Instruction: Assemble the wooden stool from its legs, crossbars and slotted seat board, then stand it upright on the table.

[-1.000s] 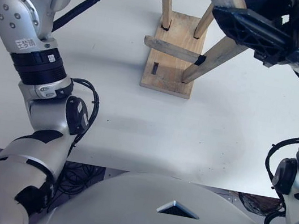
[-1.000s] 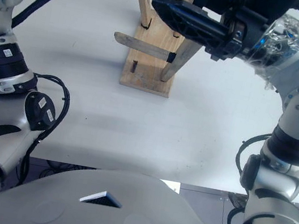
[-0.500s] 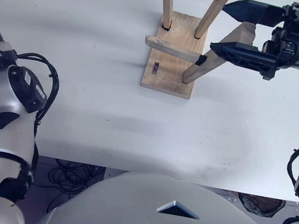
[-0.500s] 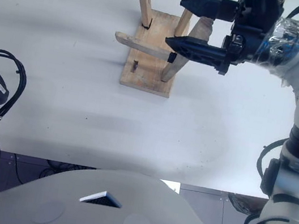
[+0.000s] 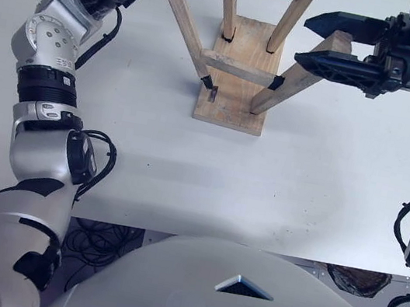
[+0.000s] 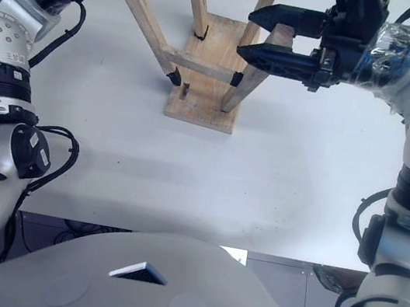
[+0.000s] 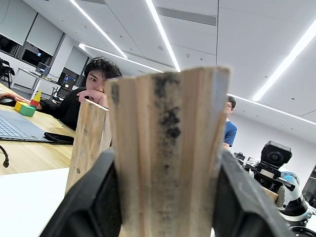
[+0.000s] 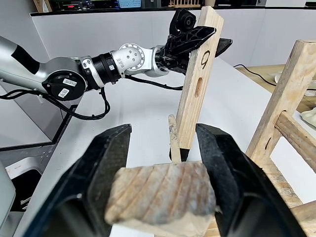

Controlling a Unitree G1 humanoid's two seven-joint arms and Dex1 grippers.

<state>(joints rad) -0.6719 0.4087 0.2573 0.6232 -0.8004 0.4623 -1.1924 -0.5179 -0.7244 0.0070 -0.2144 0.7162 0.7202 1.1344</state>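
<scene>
Left claw point(image 7: 168, 197): I have it clamped on the long leg point(image 5: 184, 18), whose upper end is cut off; its foot is at a seat board point(image 5: 233, 103) slot, seating unclear. Right claw point(image 5: 303, 38): shut, clamped on the slanted leg point(image 5: 288, 81) top. Seat board lies flat on the table point(image 5: 186, 174), with upright legs point(image 5: 229, 8) standing in it.

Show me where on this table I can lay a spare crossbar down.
The widest bare stretch of table runs between the seat board and the near edge. Another lies left of the board, toward the left arm. Crowded: above the board, where the left gripper holds a leg and the right gripper holds another leg.
</scene>
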